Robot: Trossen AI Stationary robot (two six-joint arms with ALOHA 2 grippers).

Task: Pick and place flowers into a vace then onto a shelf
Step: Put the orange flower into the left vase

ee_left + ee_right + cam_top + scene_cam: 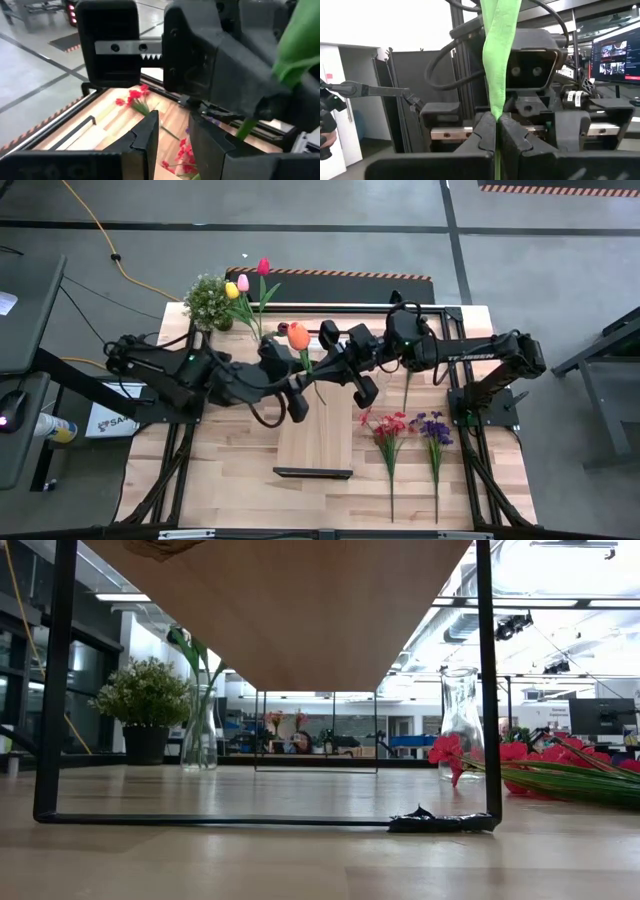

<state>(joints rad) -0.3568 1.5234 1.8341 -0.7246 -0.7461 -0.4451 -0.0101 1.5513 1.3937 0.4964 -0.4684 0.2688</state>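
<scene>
An orange tulip (298, 335) hangs above the table's middle, and my right gripper (320, 370) (496, 135) is shut on its green stem. My left gripper (300, 378) (174, 142) faces it from the left, close by, fingers a little apart with nothing between them. The tulip's leaf (300, 45) and stem (245, 127) stand off to one side of them. A glass vase (200, 730) holding yellow, pink and red tulips (245, 285) stands at the far left. The shelf (315, 440) is below the grippers. Red sprays (390, 428) and a purple cluster (435, 428) lie on the table at the right. My right gripper pinches the tulip's green stem and leaf (496, 107) between its two fingers, which lie across the stem and come roughly level from the table's right. The tulip is lifted clear, its bloom toward the far edge and its stem end (321, 398) toward the near edge.
A bushy potted plant (210, 302) stands beside the filled vase. A second, empty glass vase (460, 725) stands farther right. The shelf board sits on a black frame (487, 690) with a dark near edge (313, 473). One loose stem (407, 390) lies near the right arm.
</scene>
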